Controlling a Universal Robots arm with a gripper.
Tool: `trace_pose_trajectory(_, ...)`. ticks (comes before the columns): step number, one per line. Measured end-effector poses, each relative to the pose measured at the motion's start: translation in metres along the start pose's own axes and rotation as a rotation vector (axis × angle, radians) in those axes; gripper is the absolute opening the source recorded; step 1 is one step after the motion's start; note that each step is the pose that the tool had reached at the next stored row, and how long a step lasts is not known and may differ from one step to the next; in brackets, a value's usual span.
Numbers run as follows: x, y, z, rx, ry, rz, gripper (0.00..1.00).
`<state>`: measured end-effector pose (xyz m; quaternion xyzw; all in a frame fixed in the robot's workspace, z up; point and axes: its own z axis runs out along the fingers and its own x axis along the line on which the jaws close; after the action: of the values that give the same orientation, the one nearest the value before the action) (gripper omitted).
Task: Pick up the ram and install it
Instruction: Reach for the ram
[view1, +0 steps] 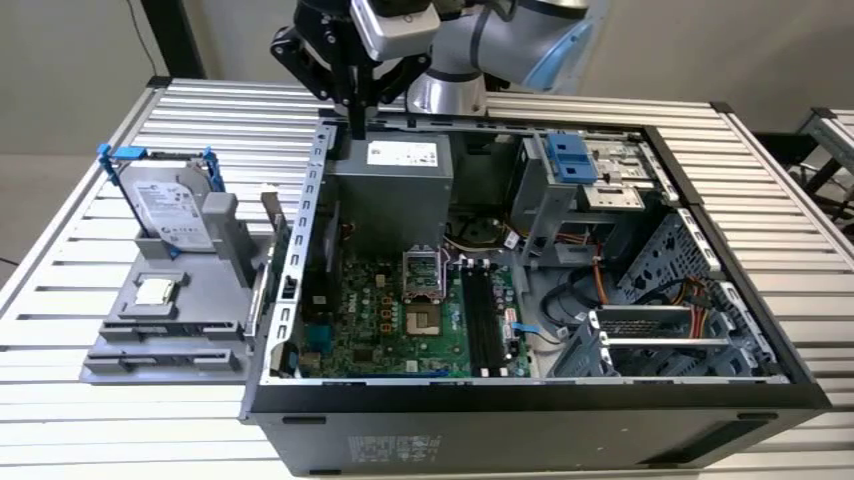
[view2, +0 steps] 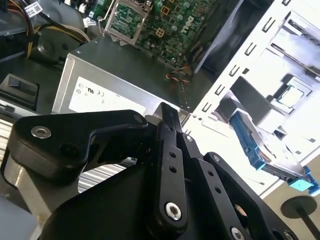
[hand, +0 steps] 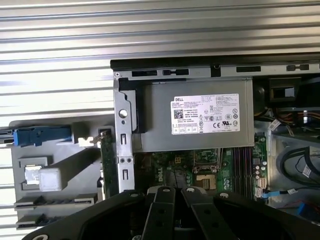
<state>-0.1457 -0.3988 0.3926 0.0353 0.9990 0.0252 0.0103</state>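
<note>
**Counter (view1: 227, 115) with open case (view1: 534, 400): tool (view1: 358, 128) empty, expansion card in its tray**

Slatted metal carries the computer case and, at the exterior view's left, a gray holder tray (view1: 160, 345). I see the tool hanging over the case's rear edge, above the power supply (view1: 394, 195). Its fingers are pressed together with nothing between them. An expansion card stands on edge in the tray, just beside the case wall and apart from the tool.
</note>
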Motion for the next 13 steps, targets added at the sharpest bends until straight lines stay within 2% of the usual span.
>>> trace_pose_trajectory(13, 0.0164, -0.0011, -0.0004, 0.0000, 0.0001, -0.002, 0.00)
